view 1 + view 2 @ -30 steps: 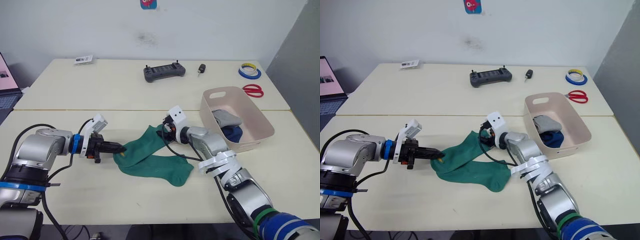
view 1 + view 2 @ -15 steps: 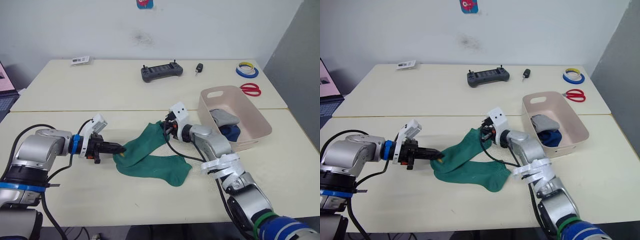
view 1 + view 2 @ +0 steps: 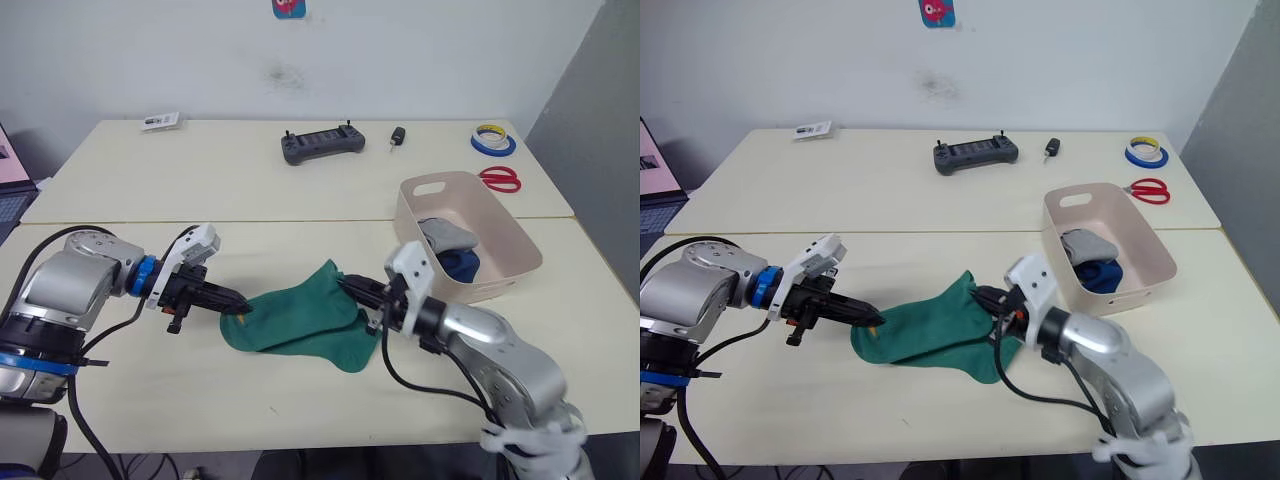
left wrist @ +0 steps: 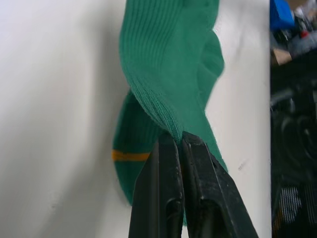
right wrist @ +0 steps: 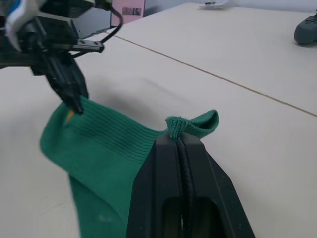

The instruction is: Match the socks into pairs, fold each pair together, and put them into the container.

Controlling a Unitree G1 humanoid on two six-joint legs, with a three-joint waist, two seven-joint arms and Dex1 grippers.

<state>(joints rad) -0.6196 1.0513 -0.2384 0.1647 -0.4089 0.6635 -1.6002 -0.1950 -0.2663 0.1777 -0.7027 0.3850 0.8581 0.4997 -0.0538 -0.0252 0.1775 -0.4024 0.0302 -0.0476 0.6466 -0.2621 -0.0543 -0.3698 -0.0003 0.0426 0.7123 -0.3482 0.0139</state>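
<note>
Socks (image 3: 295, 318), both green, lie mid-table left of the container (image 3: 509, 268). Left gripper (image 3: 236, 303) is clamped on their left end, right gripper (image 3: 347, 287) pinches their right end.

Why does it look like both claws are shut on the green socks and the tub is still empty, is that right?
Not quite. Both the left claw and right claw are shut on the green socks, but the tub is not empty: the left eye view shows a grey sock and a dark blue sock already inside.
</note>
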